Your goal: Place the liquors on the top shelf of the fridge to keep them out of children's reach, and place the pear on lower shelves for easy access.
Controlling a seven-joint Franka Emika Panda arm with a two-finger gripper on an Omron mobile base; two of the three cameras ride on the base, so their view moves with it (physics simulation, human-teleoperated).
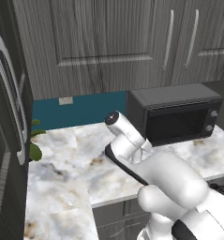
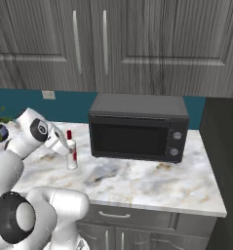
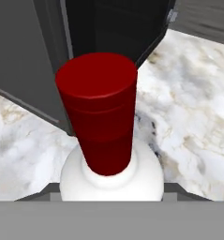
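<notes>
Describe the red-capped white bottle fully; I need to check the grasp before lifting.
The small white bottle with a red cylindrical cap looks like smooth glossy plastic with rounded shoulders. It stands upright on the marbled white countertop, left of the black microwave and apart from it. The end effector sits at its upper body.

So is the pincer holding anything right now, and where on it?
It looks closed on the white bottle, around its body below the red cap. The bottle stands on the counter; the contact itself is partly visible.
</notes>
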